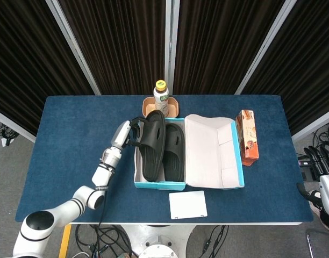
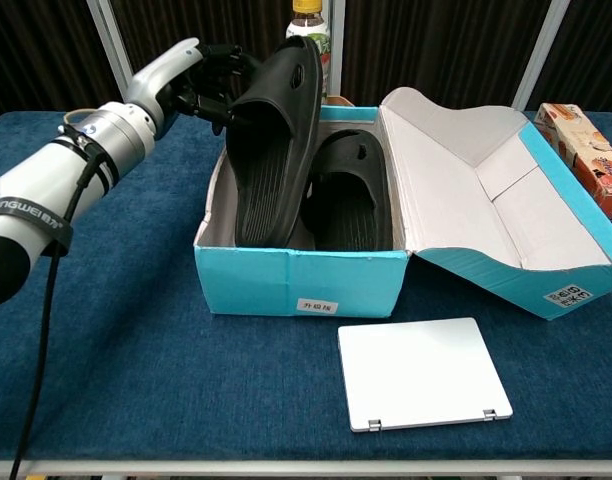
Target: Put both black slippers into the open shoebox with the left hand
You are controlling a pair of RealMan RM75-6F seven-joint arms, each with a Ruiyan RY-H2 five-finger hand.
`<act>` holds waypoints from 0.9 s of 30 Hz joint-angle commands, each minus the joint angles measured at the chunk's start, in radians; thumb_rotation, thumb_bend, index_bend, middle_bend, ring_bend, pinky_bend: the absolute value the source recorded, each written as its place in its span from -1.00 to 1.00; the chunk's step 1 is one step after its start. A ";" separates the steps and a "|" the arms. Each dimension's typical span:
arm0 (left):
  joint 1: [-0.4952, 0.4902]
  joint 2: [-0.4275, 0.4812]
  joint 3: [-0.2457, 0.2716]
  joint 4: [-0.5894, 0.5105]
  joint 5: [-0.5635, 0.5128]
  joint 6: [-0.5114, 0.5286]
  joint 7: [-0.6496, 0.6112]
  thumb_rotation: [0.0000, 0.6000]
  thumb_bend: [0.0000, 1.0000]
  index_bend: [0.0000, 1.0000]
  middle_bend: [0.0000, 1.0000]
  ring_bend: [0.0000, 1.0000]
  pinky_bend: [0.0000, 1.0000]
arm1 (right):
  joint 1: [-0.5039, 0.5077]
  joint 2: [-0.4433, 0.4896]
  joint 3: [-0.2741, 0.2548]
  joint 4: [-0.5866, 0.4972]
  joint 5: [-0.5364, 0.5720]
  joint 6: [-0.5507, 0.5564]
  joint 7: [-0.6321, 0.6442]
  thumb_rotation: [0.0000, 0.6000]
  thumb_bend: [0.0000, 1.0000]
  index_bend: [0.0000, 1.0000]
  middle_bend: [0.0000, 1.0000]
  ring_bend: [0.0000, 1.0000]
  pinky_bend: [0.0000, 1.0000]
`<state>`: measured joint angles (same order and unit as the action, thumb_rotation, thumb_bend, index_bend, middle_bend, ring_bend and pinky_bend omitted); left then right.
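**Left hand lowering second slipper into box, grip not yet released**

Left hand (image 2: 208,85) holds the second black rubber slipper (image 2: 274,150) by its raised toe end, fingers closed round the edge; its heel end is down inside the open turquoise cardboard shoebox (image 2: 298,282), its toe end tilted up above the far-left wall. Right hand (image 1: 321,164) sits off the table at the right edge of the head view; whether its fingers are spread or curled cannot be told.

Scene, largest first:
- dark blue cloth-covered table (image 1: 68,161) carrying everything
- shoebox near table centre, its pale-lined lid (image 2: 486,210) folded open to the right
- first black rubber slipper (image 2: 348,195) lying in the right half of the box, just beside the held one
- flat white rectangular card (image 2: 421,372) on the cloth in front of the box
- orange printed carton (image 1: 247,137) to the right of the lid
- yellow-capped drink bottle (image 1: 161,98) behind the box, standing in a brown holder

Risks, as judged:
- release at this tilt may leave the toe propped on the wall, or the slipper leaning on its mate
- pushing down against the wall may drag the light box
- fingers caught under the edge on withdrawal could lift the slipper back out
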<state>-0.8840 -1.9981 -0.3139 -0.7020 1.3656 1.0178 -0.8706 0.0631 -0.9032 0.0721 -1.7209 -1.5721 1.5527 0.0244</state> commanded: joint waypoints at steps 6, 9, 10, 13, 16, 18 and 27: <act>0.005 0.020 0.001 -0.041 -0.059 -0.115 0.029 1.00 -1.00 0.01 0.02 0.33 0.40 | 0.001 0.002 0.002 -0.002 0.002 -0.002 -0.002 1.00 -0.69 -0.98 -0.83 -1.00 -0.85; 0.005 0.032 0.001 -0.059 -0.079 -0.157 0.052 1.00 -1.00 0.01 0.03 0.33 0.40 | 0.001 0.002 0.002 -0.003 0.002 -0.002 -0.003 1.00 -0.69 -0.98 -0.83 -1.00 -0.85; 0.005 0.035 -0.001 -0.064 -0.086 -0.168 0.059 1.00 -1.00 0.01 0.04 0.33 0.40 | 0.001 0.002 0.002 -0.004 0.002 -0.002 -0.003 1.00 -0.69 -0.98 -0.83 -1.00 -0.85; 0.006 0.043 -0.010 -0.082 -0.114 -0.200 0.092 1.00 -1.00 0.01 0.06 0.33 0.38 | 0.001 0.003 0.002 -0.005 0.003 -0.003 -0.005 1.00 -0.69 -0.98 -0.83 -1.00 -0.85; 0.006 0.049 -0.012 -0.094 -0.132 -0.222 0.138 1.00 -1.00 0.00 0.06 0.33 0.35 | 0.002 0.003 0.003 -0.007 0.002 -0.003 -0.007 1.00 -0.69 -0.98 -0.83 -1.00 -0.85; 0.006 0.051 -0.010 -0.099 -0.141 -0.234 0.167 1.00 -1.00 -0.02 0.06 0.33 0.34 | 0.003 0.004 0.003 -0.008 0.002 -0.004 -0.008 1.00 -0.68 -0.98 -0.83 -1.00 -0.85; 0.009 0.045 -0.001 -0.114 -0.180 -0.261 0.318 1.00 -1.00 -0.11 0.06 0.30 0.32 | 0.000 0.003 0.003 -0.006 0.001 -0.001 -0.005 1.00 -0.69 -0.98 -0.83 -1.00 -0.85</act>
<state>-0.8756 -1.9520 -0.3195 -0.8117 1.1951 0.7648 -0.5796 0.0634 -0.9001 0.0751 -1.7268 -1.5707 1.5517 0.0198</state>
